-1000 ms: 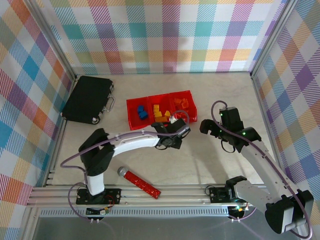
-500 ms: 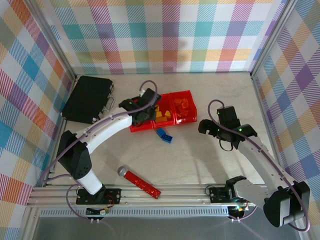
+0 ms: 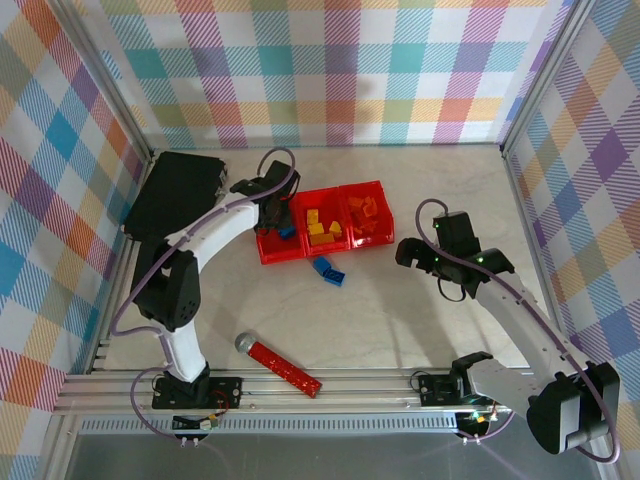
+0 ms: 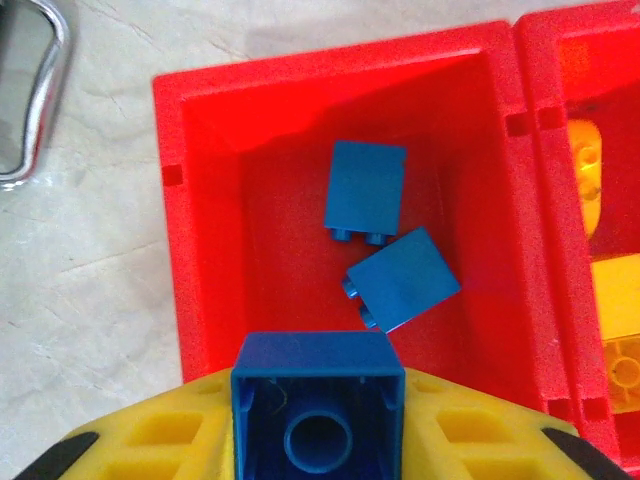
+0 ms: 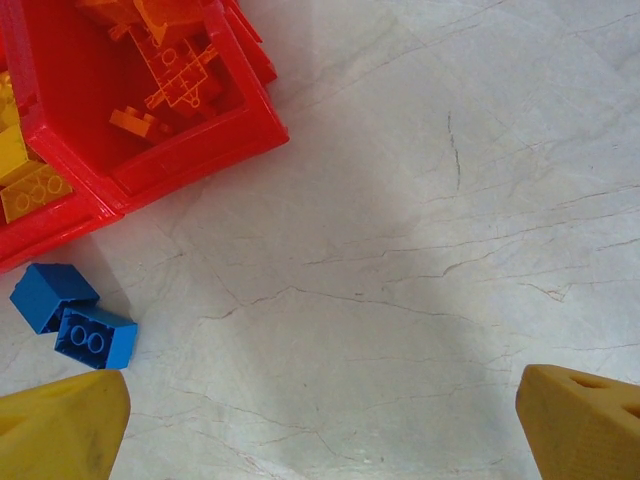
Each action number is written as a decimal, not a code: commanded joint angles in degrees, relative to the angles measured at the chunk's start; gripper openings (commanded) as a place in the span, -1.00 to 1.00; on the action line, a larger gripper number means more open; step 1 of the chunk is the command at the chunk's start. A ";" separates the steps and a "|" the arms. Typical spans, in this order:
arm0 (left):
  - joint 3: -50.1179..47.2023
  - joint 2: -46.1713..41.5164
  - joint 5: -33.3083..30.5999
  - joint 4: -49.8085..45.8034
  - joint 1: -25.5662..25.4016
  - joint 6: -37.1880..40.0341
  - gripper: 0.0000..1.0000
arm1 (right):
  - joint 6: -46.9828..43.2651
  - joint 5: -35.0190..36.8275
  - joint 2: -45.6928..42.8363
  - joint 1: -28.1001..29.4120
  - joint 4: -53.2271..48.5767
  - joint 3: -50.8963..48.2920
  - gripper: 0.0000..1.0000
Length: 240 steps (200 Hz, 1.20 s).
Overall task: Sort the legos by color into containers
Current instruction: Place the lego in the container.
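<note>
At the far left lies a black case (image 3: 175, 200), no part of the sorting. Just right of it the left fingers (image 4: 150, 440) hang over the left bin (image 4: 200, 250) of the red tray (image 3: 330, 251), closed on 1 blue held brick (image 4: 318, 410), its hollow underside facing the wrist camera. Under it, on the bin floor, lie 2 binned bricks (image 4: 365, 190), both blue, close together.

Near the front edge a red studded bar (image 3: 285, 368) lies alone, well apart from the tray.

The middle bin (image 4: 555, 300) holds the yellow bricks (image 3: 320, 225). Just in front of it, 2 loose bricks (image 5: 75, 315), blue, sit side by side on the desk (image 5: 400, 250), touching each other. The right bin (image 5: 200, 150) holds the orange pieces (image 5: 170, 70).

Farther right the right fingers (image 5: 60, 430) hover spread wide over bare desk, gripping nothing.

By my reckoning the job is nearly through: I see no yellow or orange outside the tray. What is left is blue, namely letting go of the held brick over its bin, then fetching the 2 loose ones.
</note>
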 commanded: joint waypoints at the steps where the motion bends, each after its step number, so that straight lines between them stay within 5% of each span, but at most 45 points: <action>1: 2.31 1.71 1.46 -1.03 0.44 0.41 -0.28 | -0.33 -0.69 0.08 -0.40 0.65 -0.11 0.98; 72: 2.63 5.69 -0.70 -2.68 0.39 -0.09 -0.10 | -0.75 -0.75 1.67 -0.39 1.51 0.24 0.98; 147: -1.30 -0.64 2.36 1.11 0.02 1.33 0.13 | -0.94 -0.61 2.31 -0.40 1.56 0.25 0.98; 171: -3.48 -6.98 3.01 3.97 -2.78 4.05 0.27 | -0.97 -0.21 2.11 -0.44 1.48 0.08 0.98; 202: -5.72 -13.29 -2.79 4.45 -9.72 7.09 0.69 | -0.88 -0.33 2.89 -0.40 1.08 1.02 0.98; 240: -10.69 -16.72 -2.65 4.59 -16.57 1.22 0.80 | -0.18 -0.30 2.64 -0.40 1.15 1.21 0.98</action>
